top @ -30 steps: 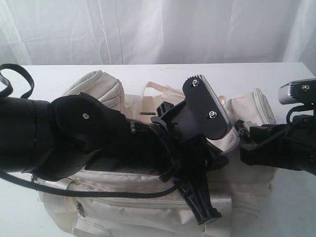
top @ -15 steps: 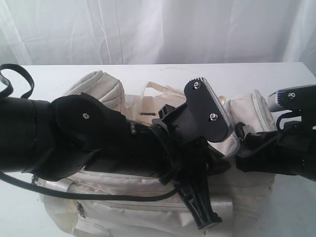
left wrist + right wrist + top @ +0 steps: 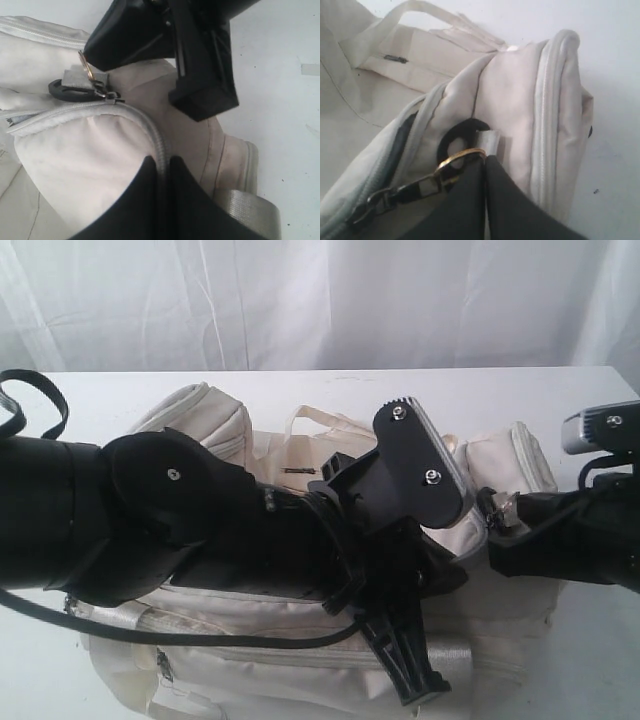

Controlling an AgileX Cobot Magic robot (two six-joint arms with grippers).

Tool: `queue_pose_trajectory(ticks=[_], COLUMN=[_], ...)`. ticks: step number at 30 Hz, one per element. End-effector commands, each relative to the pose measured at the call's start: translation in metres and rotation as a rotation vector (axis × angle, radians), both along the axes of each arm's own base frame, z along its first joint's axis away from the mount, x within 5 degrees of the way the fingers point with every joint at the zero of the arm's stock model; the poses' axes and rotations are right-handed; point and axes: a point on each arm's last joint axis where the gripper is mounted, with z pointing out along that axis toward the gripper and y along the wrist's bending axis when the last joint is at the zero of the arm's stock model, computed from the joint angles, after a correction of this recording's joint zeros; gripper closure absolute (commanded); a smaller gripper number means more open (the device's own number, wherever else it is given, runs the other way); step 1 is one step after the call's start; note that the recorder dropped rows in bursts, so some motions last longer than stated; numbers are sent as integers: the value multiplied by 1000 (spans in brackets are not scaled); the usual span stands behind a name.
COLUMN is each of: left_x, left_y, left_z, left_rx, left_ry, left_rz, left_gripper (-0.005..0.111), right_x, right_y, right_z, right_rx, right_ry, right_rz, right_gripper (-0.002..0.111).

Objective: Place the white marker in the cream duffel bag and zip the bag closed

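The biggest thing is the white tabletop (image 3: 300,390). On it lies the cream duffel bag (image 3: 505,625), and it fills most of the middle. It is soft and a bit squashed.

My left arm (image 3: 60,510) is big and black and reaches across the top of the bag. My right arm (image 3: 570,540) comes in from the other side, to the bag's end pocket (image 3: 525,465).

My left jaws are clenched on the bag. The two black fingertips (image 3: 137,200) pinch the grey zipper (image 3: 159,145), which runs up between them over the round end of the bag. Just beside them is a shiny strap (image 3: 250,210).

My right jaws are shut tight. Their fingertips (image 3: 465,200) press together with no gap, and they grip the edge of the little gold ring pull (image 3: 461,155). The ring hangs on a small dark metal link that leads to the zipper.

A cream handle (image 3: 420,7) stands up in a loop on the bag, on the far side from the ring.

A black plastic ring (image 3: 451,139) sits on the end of the bag, right behind the gold ring and touching it.

I cannot tell where the white marker is.
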Motion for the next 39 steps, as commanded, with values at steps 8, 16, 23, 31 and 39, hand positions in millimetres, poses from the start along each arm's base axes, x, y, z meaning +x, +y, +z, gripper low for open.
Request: queue_pose_trajectory(ticks=[8,16,23,31,39], left_x=[-4,-4,-4,-4,-4], left_y=[0,0,0,0,0], left_z=[4,4,4,4,4], left_rx=[-24,-24,-24,-24,-21], left_ry=[21,21,21,21,18], left_rz=[-6,-6,-6,-6,-9], left_gripper=[102,102,102,102,102], right_x=[-18,-17,-18,-16,-13], right_y=[-8,-7,1,9,3], right_z=[31,34,16,2,1], right_rx=[63,54,54,-74,-214], right_ry=[-157,-168,-74,-47,-104], right_rz=[-2,11,86,226,229], right_gripper=[108,108,88,73,73])
